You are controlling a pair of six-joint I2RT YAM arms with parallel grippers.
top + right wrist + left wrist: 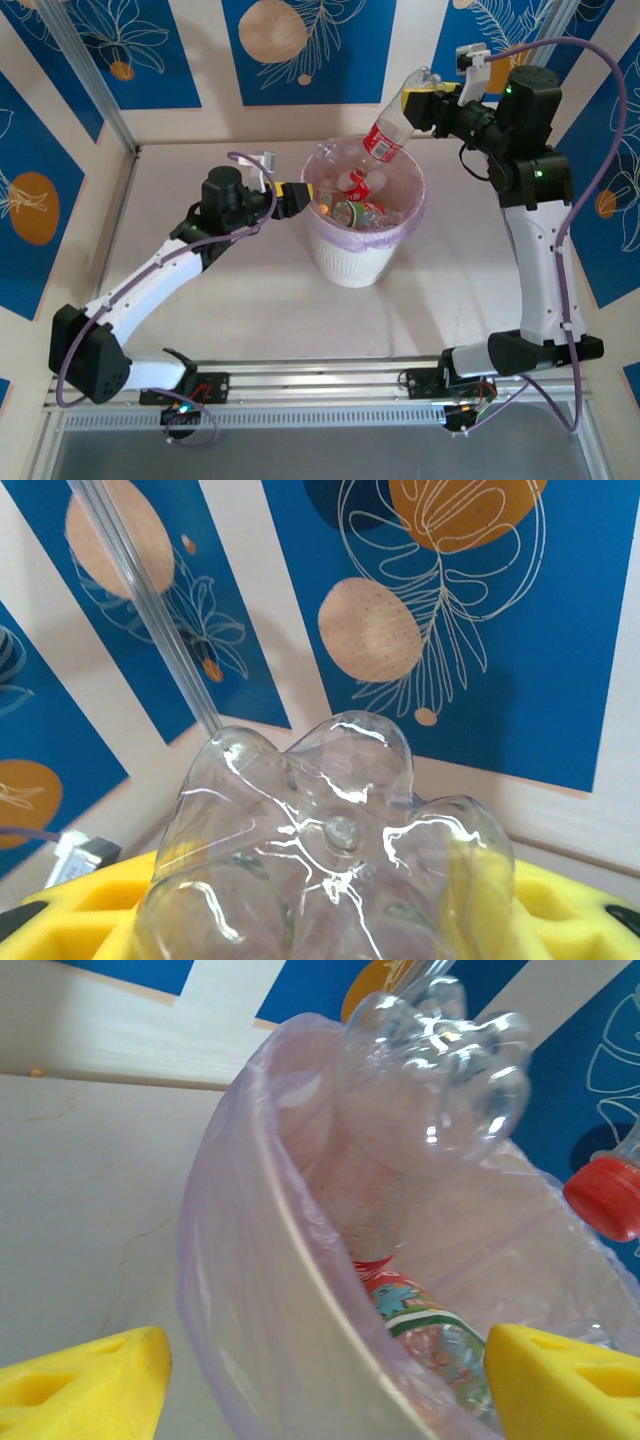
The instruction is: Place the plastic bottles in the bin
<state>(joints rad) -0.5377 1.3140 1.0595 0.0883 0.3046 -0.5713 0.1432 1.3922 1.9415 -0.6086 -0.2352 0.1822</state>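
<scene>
Several bottles (358,205) lie in the bin (350,262) at the middle of the top view. At upper right, the right gripper (418,100) clamps the base of a tilted bottle (384,138), neck down over the bin's far rim. The left gripper (297,197) sits at the bin's left rim.

Left wrist view: its yellow fingers (85,1380) stand wide apart in the lower corners, gripping nothing, with the bin's rim between them. A red cap (605,1195) shows at the right edge.

Right wrist view: the bottle's clear base sits low in frame, pinched between yellow fingers.
</scene>
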